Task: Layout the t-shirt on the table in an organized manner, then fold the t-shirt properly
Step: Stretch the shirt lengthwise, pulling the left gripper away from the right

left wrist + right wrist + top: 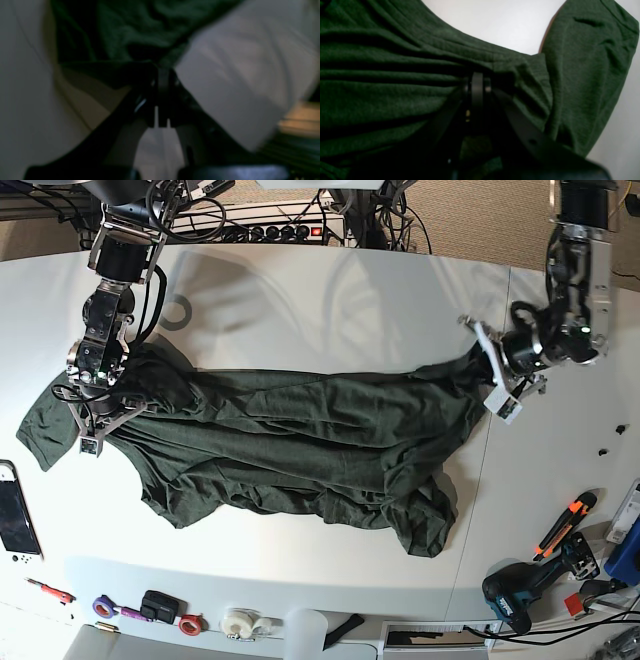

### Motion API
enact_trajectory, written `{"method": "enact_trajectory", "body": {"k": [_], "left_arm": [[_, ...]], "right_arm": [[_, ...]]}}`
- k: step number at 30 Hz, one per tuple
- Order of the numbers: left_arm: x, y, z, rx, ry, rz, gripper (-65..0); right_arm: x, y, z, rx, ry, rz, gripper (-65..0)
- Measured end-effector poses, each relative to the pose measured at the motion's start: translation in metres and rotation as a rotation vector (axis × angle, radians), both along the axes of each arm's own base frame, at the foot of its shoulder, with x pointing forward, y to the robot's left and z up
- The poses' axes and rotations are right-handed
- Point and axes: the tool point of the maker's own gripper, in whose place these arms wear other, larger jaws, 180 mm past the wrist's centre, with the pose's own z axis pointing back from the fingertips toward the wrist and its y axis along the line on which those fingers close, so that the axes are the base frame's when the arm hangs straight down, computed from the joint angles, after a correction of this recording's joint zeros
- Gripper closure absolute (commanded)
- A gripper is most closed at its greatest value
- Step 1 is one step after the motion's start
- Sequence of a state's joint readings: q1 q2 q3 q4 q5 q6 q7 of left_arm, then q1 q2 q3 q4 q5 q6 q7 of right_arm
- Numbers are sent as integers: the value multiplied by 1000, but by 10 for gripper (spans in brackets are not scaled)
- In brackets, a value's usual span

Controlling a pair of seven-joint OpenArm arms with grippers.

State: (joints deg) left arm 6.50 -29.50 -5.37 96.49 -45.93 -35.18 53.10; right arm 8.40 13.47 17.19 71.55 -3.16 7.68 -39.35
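Observation:
The dark olive-green t-shirt [300, 440] is stretched, wrinkled, across the white table [350, 300] between both arms. In the base view my left gripper [482, 362] is at the shirt's right end, shut on a pinched corner of fabric. The left wrist view is blurred but shows the same: the left gripper [162, 72] closed, with the t-shirt [140, 30] bunching out from its tips over the table [250, 75]. My right gripper [100, 412] is shut on the shirt's left end near a sleeve. Up close, the right gripper [477, 77] clamps a fold of the t-shirt [382, 87].
A drill [520, 590] and an orange-handled tool [565, 525] lie at the front right. Tape rolls [240, 622] and small items line the front edge. A black phone [15, 520] sits at the left edge, a power strip [270, 230] and cables at the back.

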Motion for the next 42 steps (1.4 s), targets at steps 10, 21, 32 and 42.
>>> {"method": "enact_trajectory", "body": {"k": [10,21,32,42], "left_arm": [[-13,45,-2,151,65,-65,0],[-3,80,-6,279,73,57,0],[6,76,0,241,25,75,0],[12,74,5,229,-2,80,-50]], "right_arm": [[-3,-8,2,-51,16,-17,0],[-24,-50,9,-143,78,-100,0],[-16,-52,17,-158,81,-67,-314],[13,-70,101,-246,-110,-116,-314]]}}
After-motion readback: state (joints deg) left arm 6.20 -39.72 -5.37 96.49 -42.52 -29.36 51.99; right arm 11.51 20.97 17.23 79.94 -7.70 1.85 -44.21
